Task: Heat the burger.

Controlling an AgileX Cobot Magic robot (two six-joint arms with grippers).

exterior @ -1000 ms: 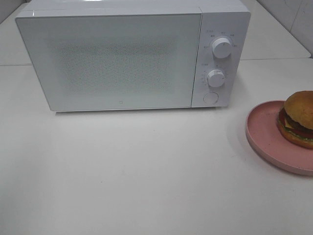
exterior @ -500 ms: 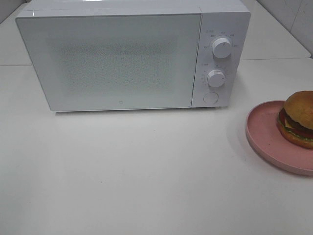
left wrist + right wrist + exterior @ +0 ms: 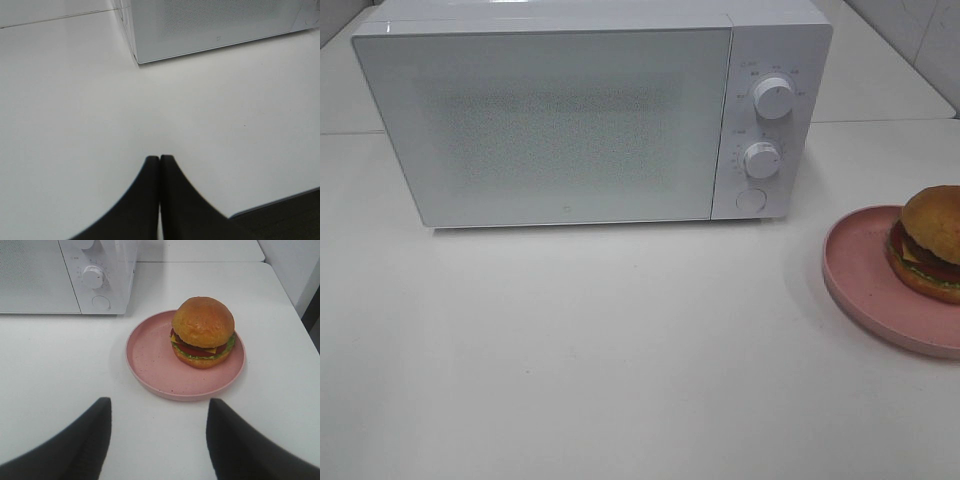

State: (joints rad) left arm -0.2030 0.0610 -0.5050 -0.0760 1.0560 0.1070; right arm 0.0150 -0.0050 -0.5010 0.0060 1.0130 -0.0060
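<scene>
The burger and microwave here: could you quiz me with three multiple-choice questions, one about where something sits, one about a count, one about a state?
1. Where is the burger?
A. inside the microwave
B. on the pink plate
C. on the bare table

2. How many round knobs does the microwave panel carry?
A. two
B. four
C. none

3. How does the microwave door stand?
A. wide open
B. removed
C. closed

Answers:
1 B, the burger rests on the pink plate, toward one side.
2 A, an upper knob and a lower knob show, above a flat button.
3 C, the door lies flush with the front.
</scene>
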